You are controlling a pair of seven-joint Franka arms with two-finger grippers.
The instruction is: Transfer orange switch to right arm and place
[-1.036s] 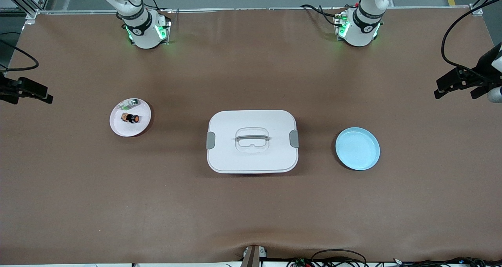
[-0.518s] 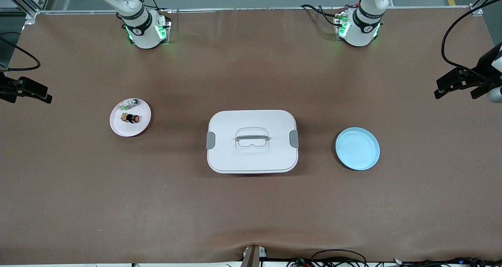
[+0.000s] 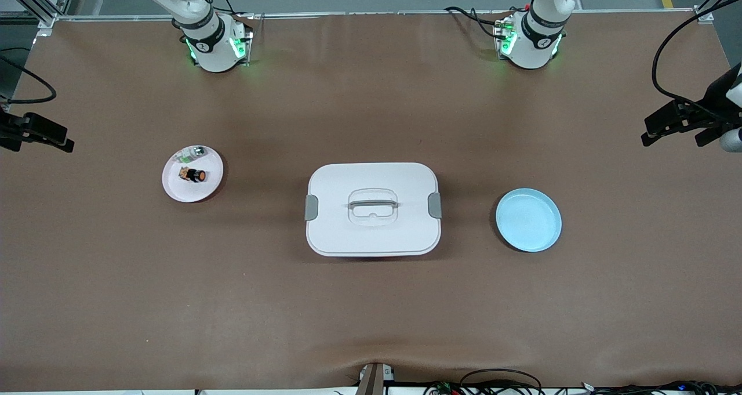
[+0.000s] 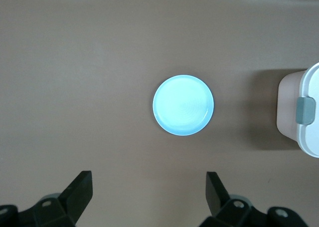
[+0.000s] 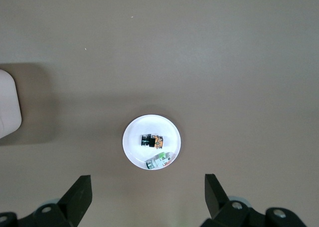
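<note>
Nearest the front camera sit the lidded white box point(image 3: 372, 209) and the empty blue plate point(image 3: 528, 219). Farther off, the orange switch point(image 3: 197, 176) lies untouched on the white plate point(image 3: 174, 187) beside a clear-and-green part point(image 3: 193, 152). The left gripper point(image 4: 149, 193) over the blue plate and the right gripper point(image 5: 148, 193) over the white plate both hang high with fingers spread and empty, so pickup, handover and placing all remain.

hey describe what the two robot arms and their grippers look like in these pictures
Both are white jointed arms with black bands, and green lights glow at the bases: right arm, left arm. Black cables gather at each base. The left gripper and right gripper each have two black, wedge-shaped fingers on black mounts.
</note>
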